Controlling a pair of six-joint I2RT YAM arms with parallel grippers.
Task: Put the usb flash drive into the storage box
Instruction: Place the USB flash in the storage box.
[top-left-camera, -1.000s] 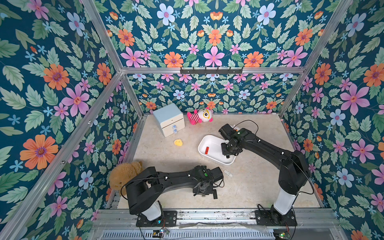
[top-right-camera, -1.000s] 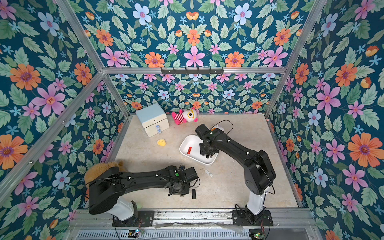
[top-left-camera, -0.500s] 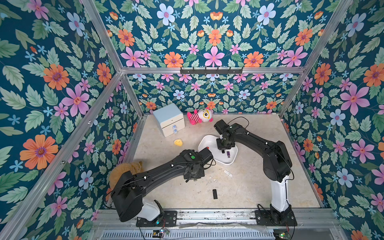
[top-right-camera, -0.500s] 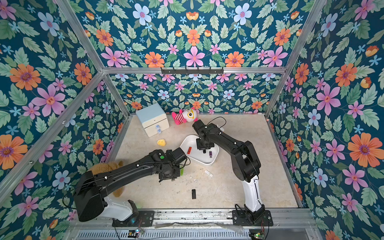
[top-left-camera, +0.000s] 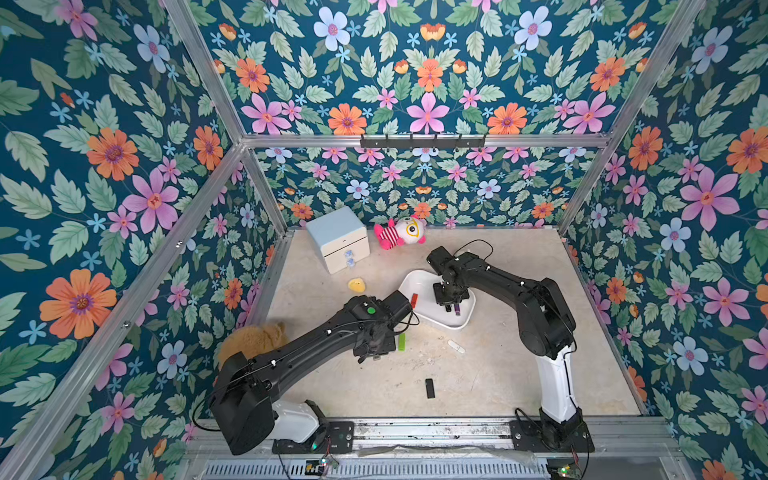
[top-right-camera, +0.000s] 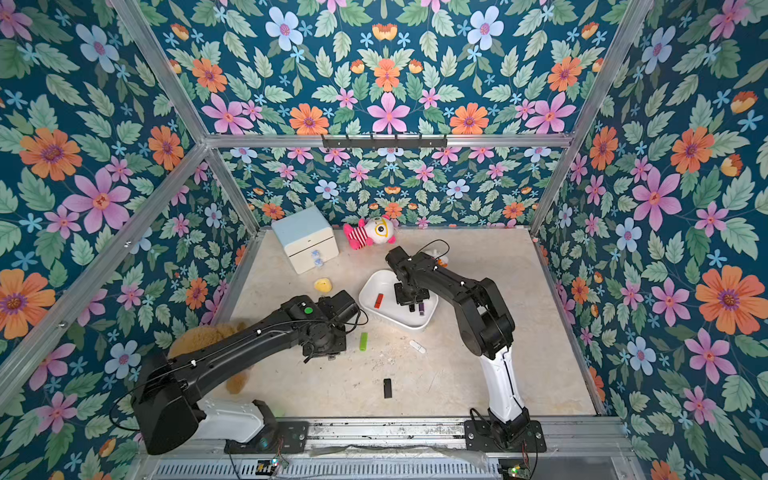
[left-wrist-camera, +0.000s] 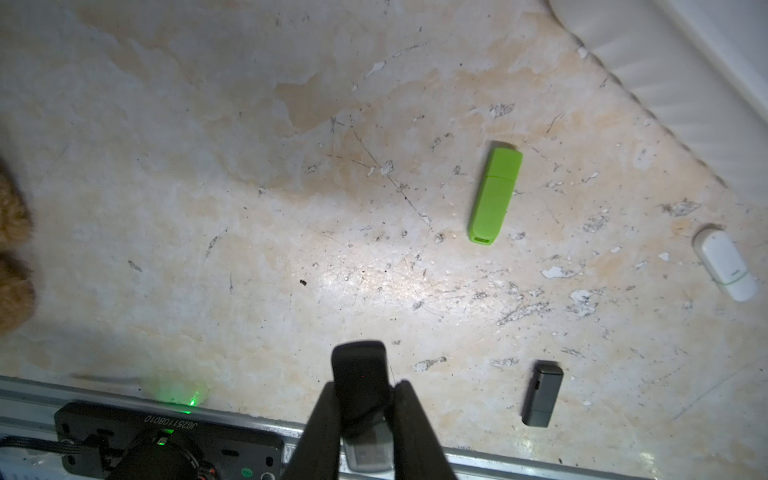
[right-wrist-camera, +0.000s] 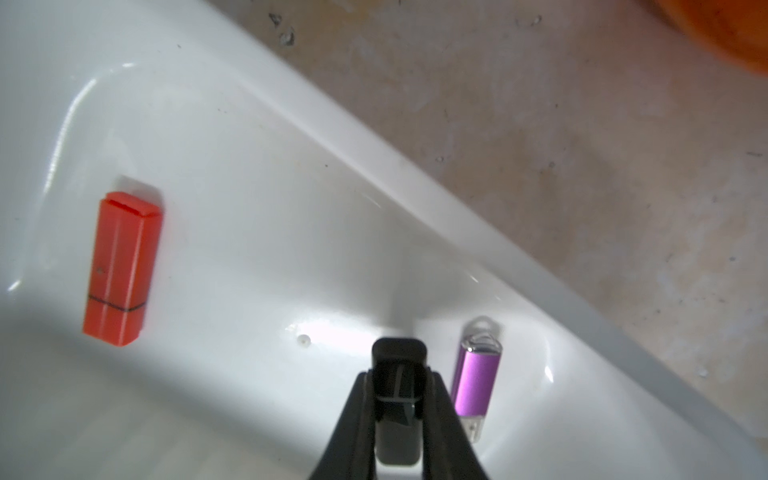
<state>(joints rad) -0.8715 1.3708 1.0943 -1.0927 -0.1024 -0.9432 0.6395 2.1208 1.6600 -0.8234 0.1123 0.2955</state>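
Over the storage box (top-left-camera: 428, 309) floor my right claw (right-wrist-camera: 399, 374) is clamped on a black capped drive (right-wrist-camera: 399, 353), low beside the purple drive (right-wrist-camera: 473, 386), with the red drive (right-wrist-camera: 122, 266) further along; it has shifted a little deeper over the box in the last second, so I judge this one only needs letting go; my left claw (left-wrist-camera: 365, 386), pinched tight on a black silver-plugged drive (left-wrist-camera: 359, 361), has swung from the front of the table (left-wrist-camera: 249, 166) to just beside the box; the green drive (left-wrist-camera: 494, 193), white drive (left-wrist-camera: 725, 266) and loose black drive (left-wrist-camera: 542, 392) lie outside, so work remains.
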